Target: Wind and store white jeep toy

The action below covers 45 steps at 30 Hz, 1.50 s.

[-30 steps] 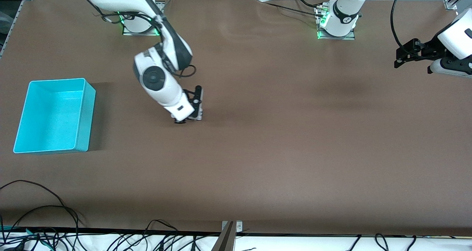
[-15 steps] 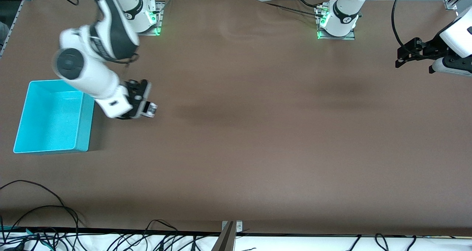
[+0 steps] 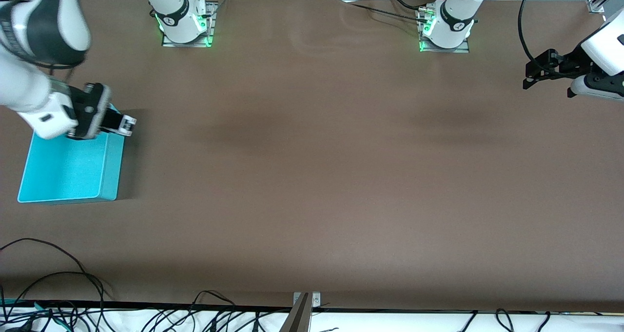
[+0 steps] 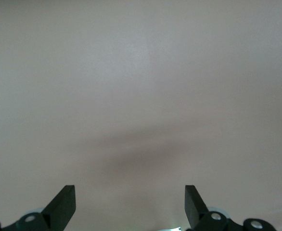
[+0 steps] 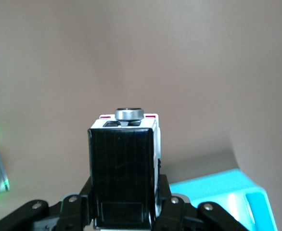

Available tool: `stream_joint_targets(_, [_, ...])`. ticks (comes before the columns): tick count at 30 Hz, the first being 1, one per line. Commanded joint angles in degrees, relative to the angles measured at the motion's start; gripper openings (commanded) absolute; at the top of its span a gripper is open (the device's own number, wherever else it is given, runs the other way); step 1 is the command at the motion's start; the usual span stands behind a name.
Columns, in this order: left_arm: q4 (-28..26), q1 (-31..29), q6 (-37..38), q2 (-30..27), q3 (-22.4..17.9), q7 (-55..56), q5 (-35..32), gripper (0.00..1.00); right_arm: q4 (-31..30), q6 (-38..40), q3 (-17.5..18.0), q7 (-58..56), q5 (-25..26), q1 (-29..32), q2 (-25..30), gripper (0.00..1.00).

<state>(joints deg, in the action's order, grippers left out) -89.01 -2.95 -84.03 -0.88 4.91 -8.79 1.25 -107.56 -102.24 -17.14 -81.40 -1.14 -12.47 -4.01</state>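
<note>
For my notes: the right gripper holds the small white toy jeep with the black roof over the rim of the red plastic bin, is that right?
Nearly: the bin is cyan, not red. The front view shows the right gripper holding the small white toy jeep with the black roof over the rim of the cyan plastic bin.

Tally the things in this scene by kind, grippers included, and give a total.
Toy cars: 1, white jeep toy, held over the bin's edge
Bins: 1, cyan bin
Grippers: 2, right gripper shut on the toy, left gripper open, waiting
Total: 4
</note>
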Motion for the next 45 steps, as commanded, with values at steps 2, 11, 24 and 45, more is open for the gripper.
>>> stream_joint_targets(2, [1.38,-0.57,0.97,0.44,-0.08,-2.63,1.47,1.00,-0.98,0.47,-5.79,-9.12,-0.62,-0.18,1.11,0.12])
stream_joint_targets(11, [1.38,-0.66,0.97,0.44,-0.08,-2.63,1.30,1.00,-1.16,-2.60,-13.96,-20.01,-0.70,0.43,-1.61,0.12])
stream_joint_targets(24, [1.38,-0.57,0.97,0.44,-0.08,-2.63,1.30,1.00,-1.24,-9.46,-14.94,-33.82,-10.45,10.27,-12.23,0.12])
stream_joint_targets(45, [1.38,-0.66,1.06,0.44,-0.08,-2.72,1.30,1.00,-0.98,-14.21,-14.68,-44.20,-20.56,13.44,-25.51,0.13])
